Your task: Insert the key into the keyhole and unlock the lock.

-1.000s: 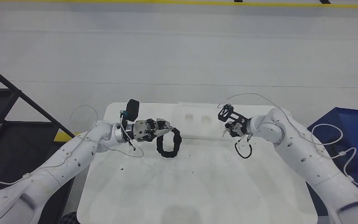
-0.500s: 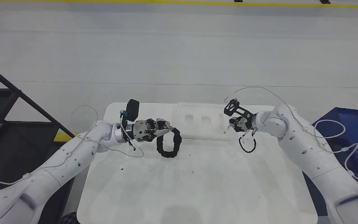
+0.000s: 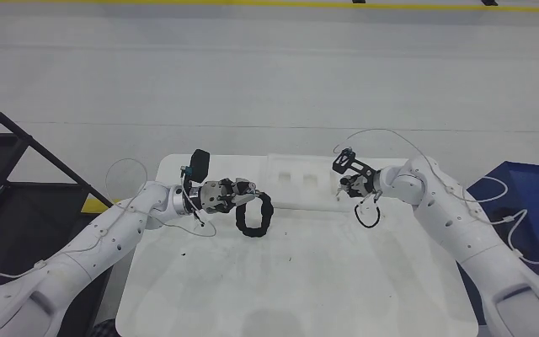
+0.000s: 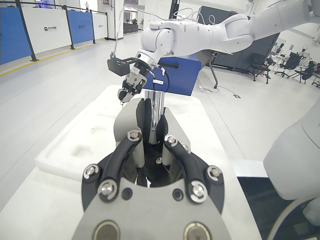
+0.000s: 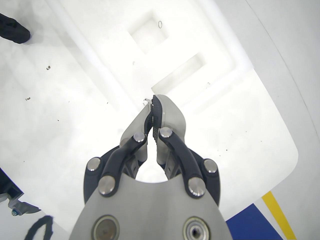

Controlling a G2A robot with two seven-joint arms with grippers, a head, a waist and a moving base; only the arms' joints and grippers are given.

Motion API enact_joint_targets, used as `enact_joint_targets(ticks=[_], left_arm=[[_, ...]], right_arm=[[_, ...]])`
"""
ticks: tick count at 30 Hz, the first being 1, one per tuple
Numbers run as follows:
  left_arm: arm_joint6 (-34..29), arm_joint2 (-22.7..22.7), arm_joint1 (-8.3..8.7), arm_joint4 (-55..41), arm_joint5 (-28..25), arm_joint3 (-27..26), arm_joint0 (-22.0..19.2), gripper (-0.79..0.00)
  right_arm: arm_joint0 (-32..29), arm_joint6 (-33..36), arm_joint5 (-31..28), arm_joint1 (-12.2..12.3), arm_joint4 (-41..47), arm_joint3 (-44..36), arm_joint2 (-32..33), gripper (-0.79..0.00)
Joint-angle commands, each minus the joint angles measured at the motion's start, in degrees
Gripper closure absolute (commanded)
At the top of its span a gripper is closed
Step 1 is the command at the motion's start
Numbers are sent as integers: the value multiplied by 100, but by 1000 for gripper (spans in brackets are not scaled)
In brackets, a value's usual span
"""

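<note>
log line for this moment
left end effector shut on cable lock | right end effector shut on key above foam tray | key not inserted

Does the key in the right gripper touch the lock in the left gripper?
Apart. The top view shows a wide gap between the right gripper, shut on the key, and the lock.

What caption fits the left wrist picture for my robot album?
Left gripper clamps the chrome-barrelled lock; beyond, the right gripper pinches a tiny key.

Black cable lock [image 3: 254,217], chrome cylinder [image 4: 155,111] sticking out, was clamped between left fingers [image 4: 125,126]. Small key [image 5: 147,100] was pinched in right fingers [image 5: 172,116], well apart.
</note>
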Motion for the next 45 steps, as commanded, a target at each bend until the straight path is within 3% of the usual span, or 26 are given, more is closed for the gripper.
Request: enact_joint_targets(ticks=[1,28,45], left_arm=[[0,0,0,0,0,0,0,0],[0,0,0,0,0,0,0,0],[0,0,0,0,0,0,0,0]], right_arm=[[8,-3,-2,-19,7,29,-9,0],[-466,231,231,145,-99,-557,524,0],[-444,-65,53,0,5,63,411,0]])
